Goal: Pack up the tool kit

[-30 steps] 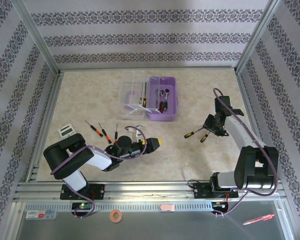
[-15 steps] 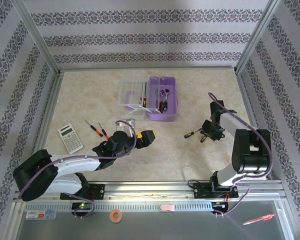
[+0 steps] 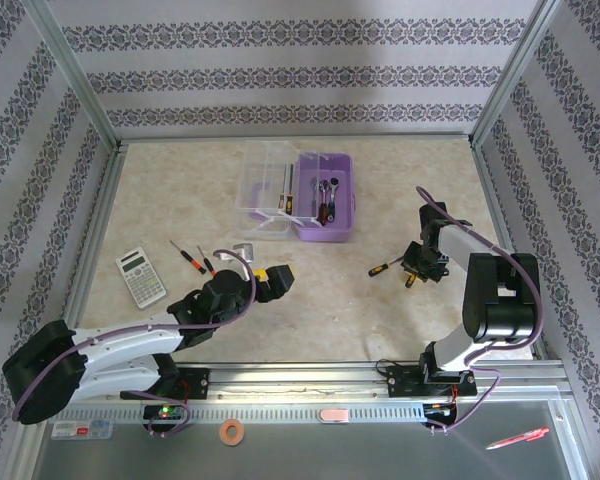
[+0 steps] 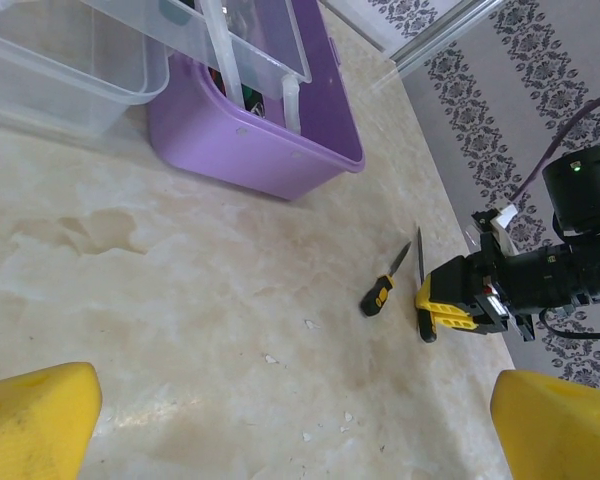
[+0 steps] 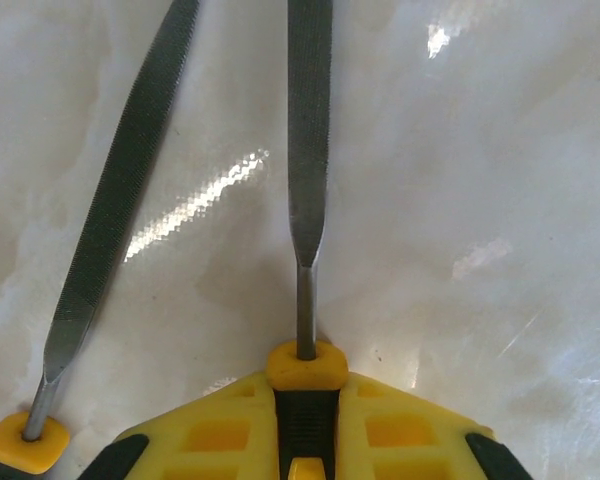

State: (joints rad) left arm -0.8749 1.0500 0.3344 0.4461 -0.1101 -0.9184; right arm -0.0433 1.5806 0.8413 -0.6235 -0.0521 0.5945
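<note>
The lilac-purple case (image 3: 338, 222) stands open at mid-table with a ratchet wrench (image 3: 326, 190) and other tools inside; its clear lid (image 3: 263, 190) lies open to the left. In the right wrist view my right gripper (image 5: 305, 440) is shut on the black-and-yellow handle of a file-bladed tool (image 5: 309, 150) lying on the table. A second such tool (image 5: 115, 210) lies just left of it. My left gripper (image 3: 273, 279) is open above bare table, its yellow fingertips (image 4: 35, 420) wide apart. Two small orange-handled screwdrivers (image 3: 188, 258) lie left of it.
A grey calculator (image 3: 140, 277) lies at the left near the frame rail. The marble-patterned table (image 3: 330, 300) is bordered by aluminium rails and patterned walls. From the left wrist view the purple case (image 4: 270, 150) is ahead, with the right gripper (image 4: 458, 302) to its right.
The right gripper has closed on the tool handle. The left arm has risen a little, its gripper moving left and uncovering the calculator, jaws opening slightly wider.
</note>
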